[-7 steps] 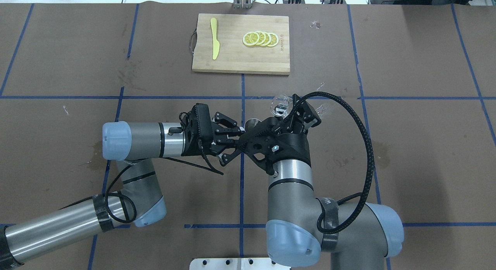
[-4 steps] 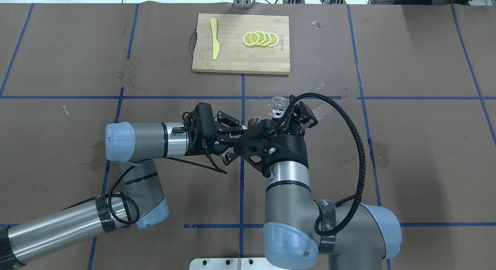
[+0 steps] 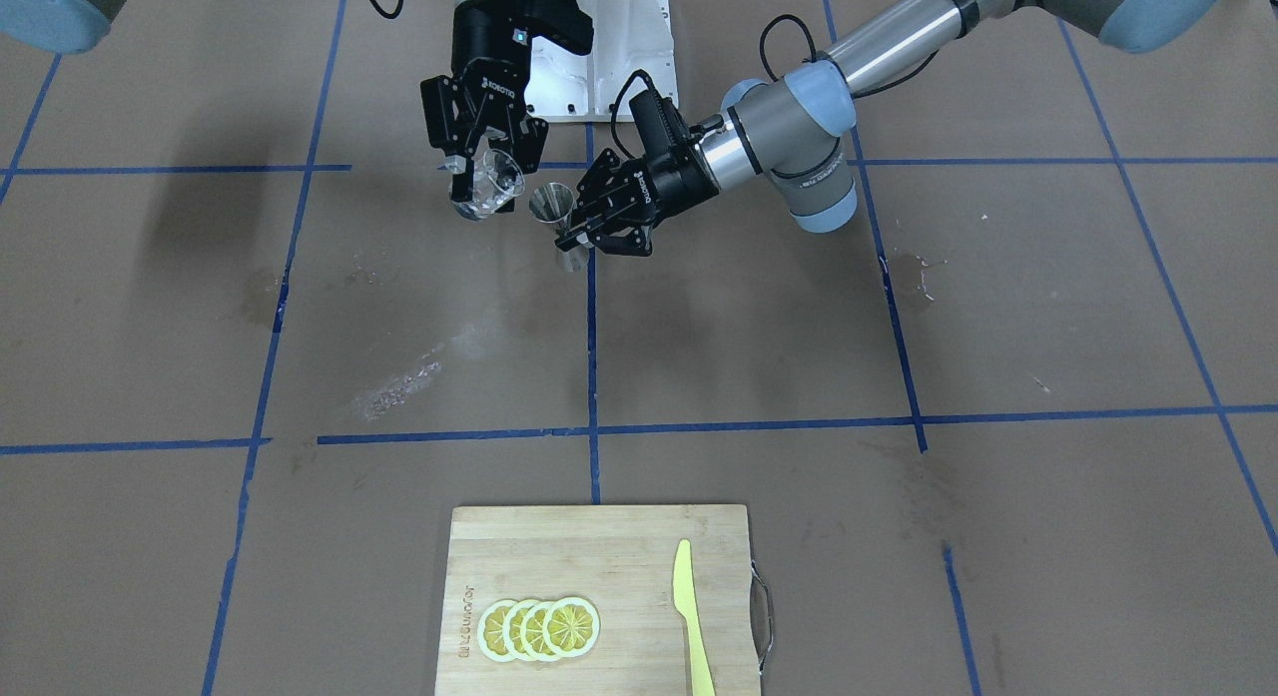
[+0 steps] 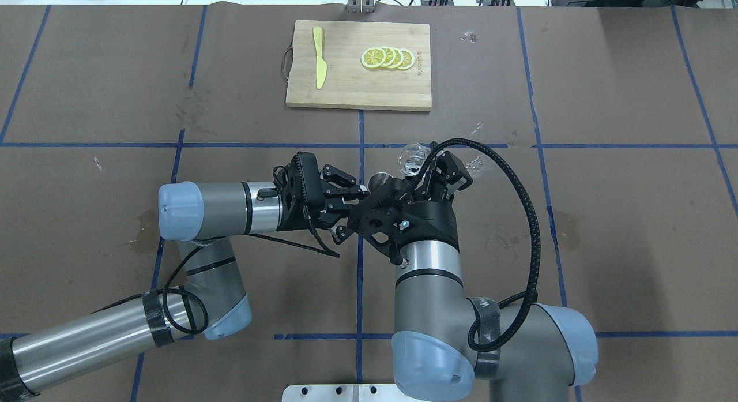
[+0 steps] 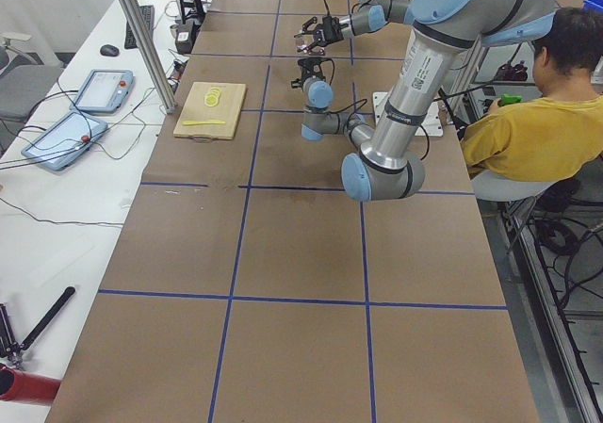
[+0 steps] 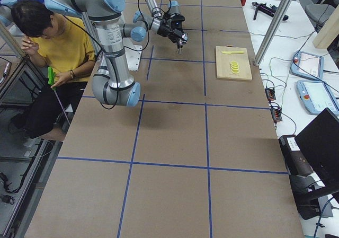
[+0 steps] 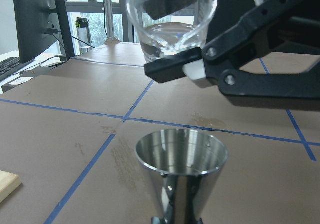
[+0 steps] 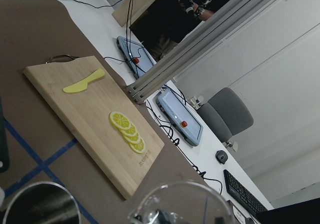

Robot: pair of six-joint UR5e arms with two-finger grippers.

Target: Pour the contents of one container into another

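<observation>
In the front view, upper middle of the frame, the right gripper (image 3: 487,173) has its fingers closed on the glass cup (image 3: 488,195), which it holds tilted above the table (image 3: 899,327). Just right of it, the left gripper (image 3: 589,239) reaches in from the right and pinches the jigger (image 3: 551,205) at its narrow waist. The jigger is upright, with its mouth just beside the cup and a little lower. I cannot tell whether its foot touches the table. At bottom centre lies a cutting board (image 3: 599,546), with lemon slices (image 3: 539,628) on its left part and a yellow knife (image 3: 692,616) on its right.

In the overhead view the two grippers meet at the centre. The cup shows just above the right gripper's fingers. The jigger's rim peeks out to the cup's left, mostly hidden by the right wrist.

In the left wrist view the jigger fills the bottom centre, mouth up. Its inside looks shiny and dry, though reflections make that uncertain. The cup hangs at top centre, leaning, with clear liquid in its lower part. A black finger with a pale pad presses its base.

In the right wrist view the cup's rim is at bottom centre and the jigger's dark mouth is in the bottom left corner. The board lies beyond, at left.

In the side views the grippers are too small to judge. A person (image 5: 528,136) in a yellow shirt sits by the robot's base.
</observation>
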